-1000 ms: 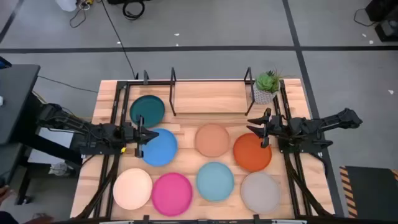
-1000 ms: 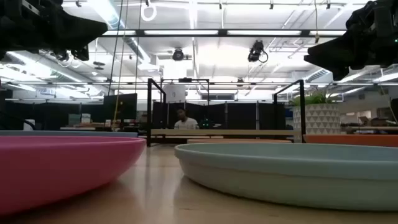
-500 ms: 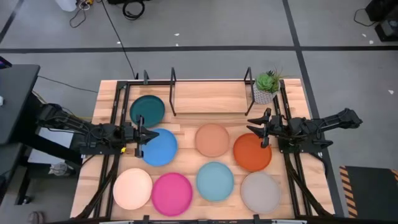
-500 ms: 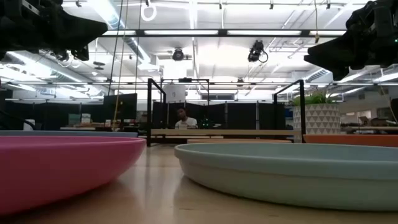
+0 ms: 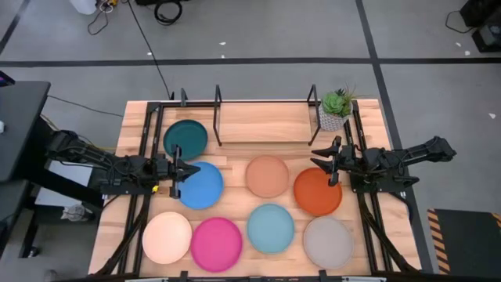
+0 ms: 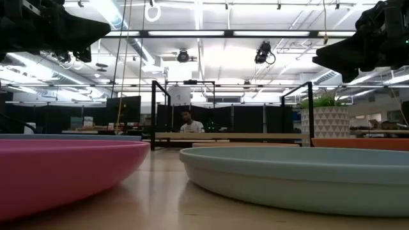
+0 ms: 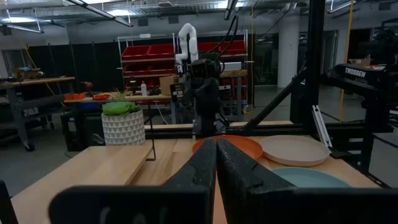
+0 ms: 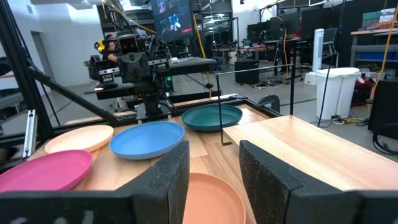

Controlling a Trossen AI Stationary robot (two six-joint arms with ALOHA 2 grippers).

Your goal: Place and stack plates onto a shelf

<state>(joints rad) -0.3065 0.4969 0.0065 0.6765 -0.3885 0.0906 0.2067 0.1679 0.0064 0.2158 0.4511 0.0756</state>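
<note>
A wooden worktop (image 5: 258, 129) is seen in a large workshop with a grey floor. Along its far edge the shelf (image 5: 235, 117), a black rod rack, is stood, with a small potted plant (image 5: 336, 108) at its right end. Eight plates are laid singly on the worktop: dark teal (image 5: 185, 138), blue (image 5: 205, 186), tan (image 5: 267, 175) and orange (image 5: 317, 193) behind, cream (image 5: 166, 237), magenta (image 5: 217, 242), light blue (image 5: 271, 228) and grey (image 5: 327, 241) in front. None is yet racked. The left gripper (image 5: 175, 169) is held at the blue plate's left rim, jaws pressed together on nothing. The right gripper (image 5: 332, 163) is held above the orange plate's far rim, jaws spread and empty. The plates are judged stiff, light and smooth-surfaced; a pinch across the raised rim is advised.
</note>
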